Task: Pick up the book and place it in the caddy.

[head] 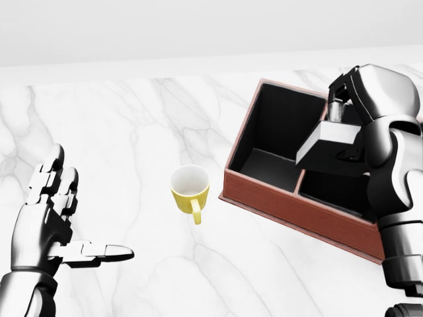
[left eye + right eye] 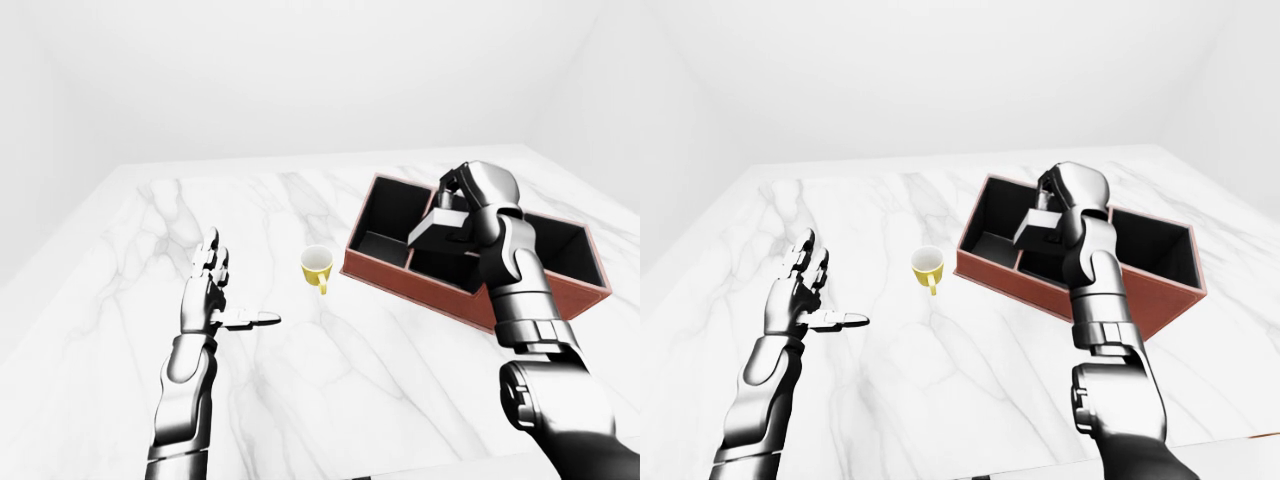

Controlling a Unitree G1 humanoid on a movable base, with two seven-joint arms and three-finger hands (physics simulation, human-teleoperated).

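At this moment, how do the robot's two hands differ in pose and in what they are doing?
The right hand is raised over the reddish-brown compartmented caddy, fingers closed on the grey book; the left hand holds nothing. The right hand's fingers are curled; the left hand's are spread, thumb pointing toward the yellow mug. The left hand hangs over bare white marble table. Both are silver metallic five-finger hands.

Mug [image 1: 190, 187] left of caddy [image 1: 284, 201] on table [image 1: 132, 125] — book [image 1: 328, 139] above caddy's middle compartment
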